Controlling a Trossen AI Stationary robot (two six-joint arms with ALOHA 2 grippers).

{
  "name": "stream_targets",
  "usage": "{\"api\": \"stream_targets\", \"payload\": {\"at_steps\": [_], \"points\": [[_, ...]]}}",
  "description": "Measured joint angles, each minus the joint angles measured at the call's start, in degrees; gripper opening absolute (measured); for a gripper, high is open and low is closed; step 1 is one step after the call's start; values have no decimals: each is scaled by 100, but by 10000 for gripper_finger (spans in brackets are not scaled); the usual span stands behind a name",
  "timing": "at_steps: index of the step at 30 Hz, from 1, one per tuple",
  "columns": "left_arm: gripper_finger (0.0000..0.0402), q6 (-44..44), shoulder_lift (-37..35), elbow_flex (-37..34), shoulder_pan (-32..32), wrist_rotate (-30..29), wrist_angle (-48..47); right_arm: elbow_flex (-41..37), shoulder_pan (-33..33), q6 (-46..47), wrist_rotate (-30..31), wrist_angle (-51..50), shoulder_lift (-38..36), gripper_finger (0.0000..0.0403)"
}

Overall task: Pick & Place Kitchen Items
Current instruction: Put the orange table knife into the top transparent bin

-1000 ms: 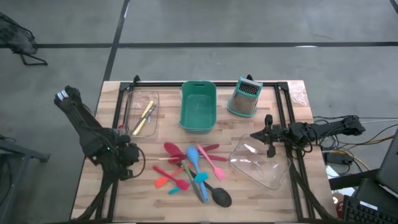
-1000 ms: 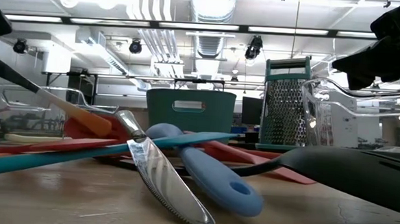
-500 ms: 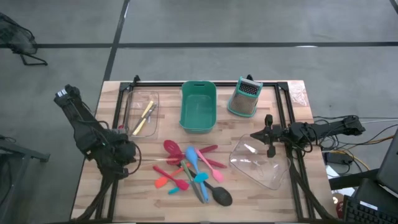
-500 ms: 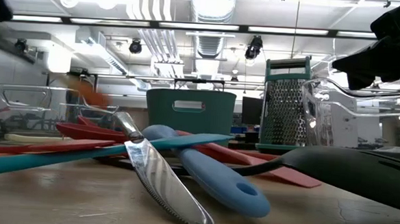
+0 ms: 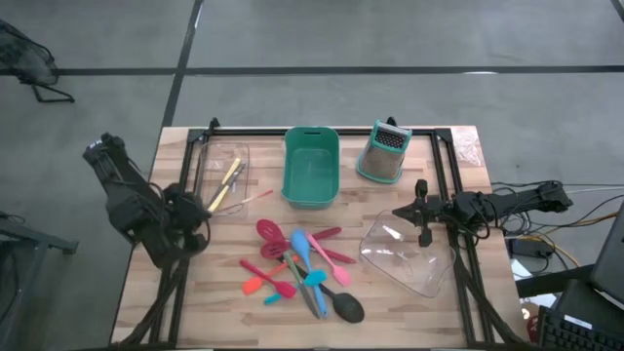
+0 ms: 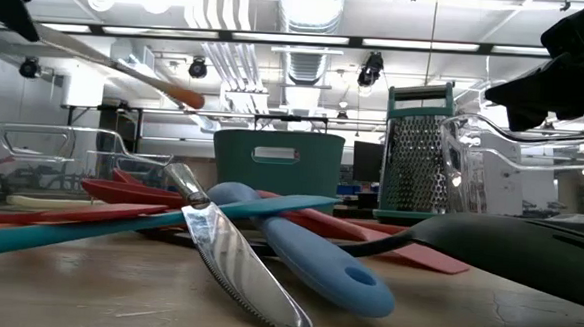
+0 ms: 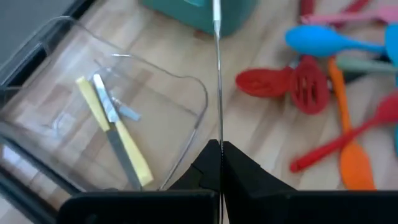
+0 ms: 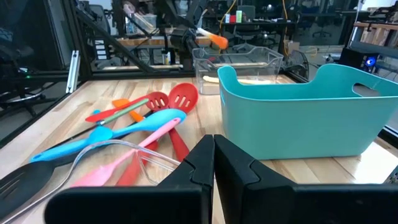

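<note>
My left gripper (image 5: 205, 207) is shut on a thin tool with an orange tip (image 5: 265, 194), held in the air by the near right corner of the clear container (image 5: 222, 175). That container holds yellow tools (image 7: 118, 134). The other kitchen items, red, pink and blue spatulas and spoons and a black-headed spoon, lie in a pile (image 5: 302, 268) on the table's middle. My right gripper (image 5: 396, 212) hangs shut at the right, above a tipped clear container (image 5: 405, 253), touching nothing. My left gripper pinches the thin tool between its two fingers at the end away from the orange tip (image 7: 218, 127). The tool runs straight out beyond the fingertips, edge-on in the wrist view. It is lifted clear of the table, slanting with the orange tip (image 6: 187, 99) lower.
A teal bin (image 5: 311, 166) stands at the far middle, with a metal box grater (image 5: 383, 153) to its right. A knife (image 6: 241, 271) lies at the front of the pile. Black frame rails (image 5: 187, 180) run along the table's left and right sides.
My left gripper has risen and gone toward the far edge, to the clear container, turning as it went. The orange-tipped tool has come up out of the pile and now hangs clear. The pile has shifted a little, and my right gripper has kept still.
</note>
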Motion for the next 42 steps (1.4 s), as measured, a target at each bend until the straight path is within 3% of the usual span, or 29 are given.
{"api": "stream_targets", "payload": {"at_steps": [14, 26, 35, 42], "points": [[2, -1984, 797, -1027, 148, -657, -14, 0, 0, -2, 0, 0, 0, 8], [1, -2350, 1255, -1924, 989, -1359, 129, 0, -2, -5, 0, 0, -2, 8], [8, -2622, 1327, -2055, 1510, -948, 407, 0, -2, -1, 0, 0, 0, 8], [13, -2667, 1404, -2055, 1691, -953, 403, 0, -2, -9, 0, 0, -2, 8]]}}
